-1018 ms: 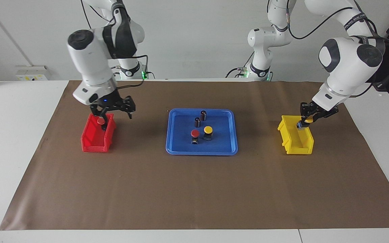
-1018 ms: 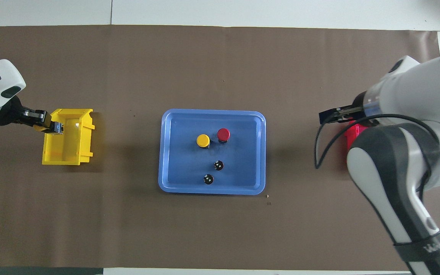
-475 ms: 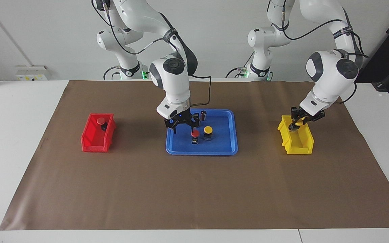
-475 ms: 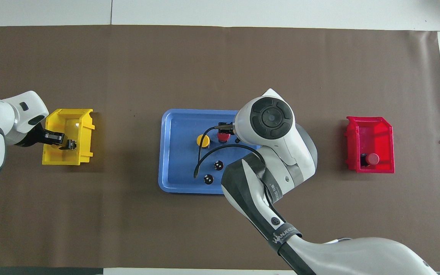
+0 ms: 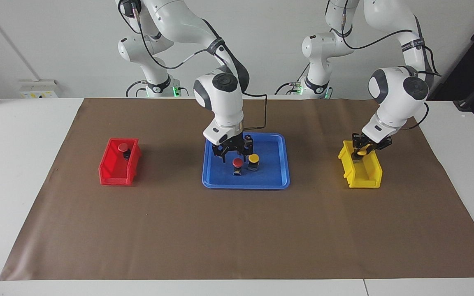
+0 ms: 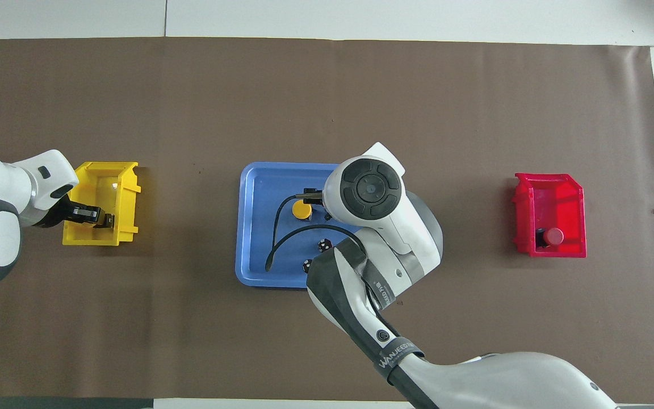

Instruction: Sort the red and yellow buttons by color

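Overhead, right gripper (image 5: 234, 152), spread, hides red button (image 5: 237, 163); left gripper (image 5: 362, 149) pinches yellow button (image 5: 361, 154).

Surface: white table (image 5: 23, 172) | Cover: brown paper sheet (image 5: 237, 234) lying flat over most of the top | On sheet: blue rectangular plastic tray (image 5: 280, 181) at centre; red open plastic bin (image 5: 113, 174) toward the right arm's end; yellow open plastic bin (image 5: 366, 179) toward the left arm's end | All three well apart.
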Available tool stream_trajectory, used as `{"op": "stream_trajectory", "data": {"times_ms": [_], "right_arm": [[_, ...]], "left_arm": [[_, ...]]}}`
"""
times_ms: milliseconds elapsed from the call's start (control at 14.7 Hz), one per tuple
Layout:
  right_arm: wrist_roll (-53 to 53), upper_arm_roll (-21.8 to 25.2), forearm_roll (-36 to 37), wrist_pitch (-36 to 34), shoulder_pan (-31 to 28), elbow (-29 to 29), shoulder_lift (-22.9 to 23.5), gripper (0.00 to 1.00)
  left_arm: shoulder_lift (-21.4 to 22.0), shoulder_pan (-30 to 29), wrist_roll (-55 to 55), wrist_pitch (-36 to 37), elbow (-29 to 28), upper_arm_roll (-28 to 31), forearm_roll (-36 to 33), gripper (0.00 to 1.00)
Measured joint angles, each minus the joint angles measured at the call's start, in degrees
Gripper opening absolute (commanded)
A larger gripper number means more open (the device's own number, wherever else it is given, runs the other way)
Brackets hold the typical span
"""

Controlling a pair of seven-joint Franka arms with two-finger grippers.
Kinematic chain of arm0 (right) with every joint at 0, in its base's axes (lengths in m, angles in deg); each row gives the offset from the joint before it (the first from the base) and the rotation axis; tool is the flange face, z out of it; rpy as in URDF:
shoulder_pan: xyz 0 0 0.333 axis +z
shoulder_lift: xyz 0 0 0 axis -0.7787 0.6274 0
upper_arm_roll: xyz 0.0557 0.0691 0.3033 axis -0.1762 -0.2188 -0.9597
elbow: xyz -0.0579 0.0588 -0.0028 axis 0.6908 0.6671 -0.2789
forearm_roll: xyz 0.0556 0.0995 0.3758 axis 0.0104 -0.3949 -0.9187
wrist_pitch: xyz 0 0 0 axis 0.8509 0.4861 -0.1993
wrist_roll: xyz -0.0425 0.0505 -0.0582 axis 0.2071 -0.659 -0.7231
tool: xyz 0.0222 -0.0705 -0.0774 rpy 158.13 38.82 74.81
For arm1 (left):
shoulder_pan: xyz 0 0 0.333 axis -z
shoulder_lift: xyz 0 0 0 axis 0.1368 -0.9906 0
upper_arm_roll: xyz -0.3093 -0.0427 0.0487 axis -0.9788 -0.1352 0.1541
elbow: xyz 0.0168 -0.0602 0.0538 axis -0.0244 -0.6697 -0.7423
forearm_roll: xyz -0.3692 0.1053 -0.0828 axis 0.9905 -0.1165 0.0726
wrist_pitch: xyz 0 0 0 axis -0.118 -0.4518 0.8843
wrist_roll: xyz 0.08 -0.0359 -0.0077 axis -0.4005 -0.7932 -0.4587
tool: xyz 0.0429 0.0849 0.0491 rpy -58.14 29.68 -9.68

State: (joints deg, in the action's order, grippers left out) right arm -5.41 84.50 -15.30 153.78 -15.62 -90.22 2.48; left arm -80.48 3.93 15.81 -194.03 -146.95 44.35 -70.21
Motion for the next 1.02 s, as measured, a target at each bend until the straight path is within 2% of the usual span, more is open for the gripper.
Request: {"op": "stream_trajectory", "data": {"times_ms": [68, 136, 475, 679, 882, 1018], "right_arm": [[0.00, 0.04, 0.00, 0.15, 0.01, 0.00, 0.30, 0.77], [0.00, 0.12, 0.02, 0.21, 0.01, 0.00, 0.52, 0.77], [0.00, 0.22, 0.77, 1.63, 0.02, -0.02, 1.55, 0.72], [0.00, 0.22, 1.02, 1.97, 0.03, -0.02, 1.97, 0.67], [0.00, 0.22, 1.03, 2.05, 0.07, -0.02, 1.98, 0.50], [0.00, 0.21, 1.05, 2.05, 0.08, -0.02, 1.98, 0.34]], "left_arm": [[0.00, -0.23, -0.04, -0.69, -0.24, 0.01, 0.00, 0.42], [0.00, -0.30, -0.04, -1.14, -0.45, 0.02, 0.00, 0.47], [0.00, -0.30, -0.04, -1.37, -0.62, -0.05, 0.00, 0.51], [0.00, -0.26, 0.00, -1.34, -0.63, -0.20, 0.00, 0.64], [0.05, -0.19, 0.16, 2.05, 2.19, -0.34, 0.00, 0.68], [0.14, -0.02, 1.26, 7.60, 7.82, -0.56, 0.00, 0.94]]}}
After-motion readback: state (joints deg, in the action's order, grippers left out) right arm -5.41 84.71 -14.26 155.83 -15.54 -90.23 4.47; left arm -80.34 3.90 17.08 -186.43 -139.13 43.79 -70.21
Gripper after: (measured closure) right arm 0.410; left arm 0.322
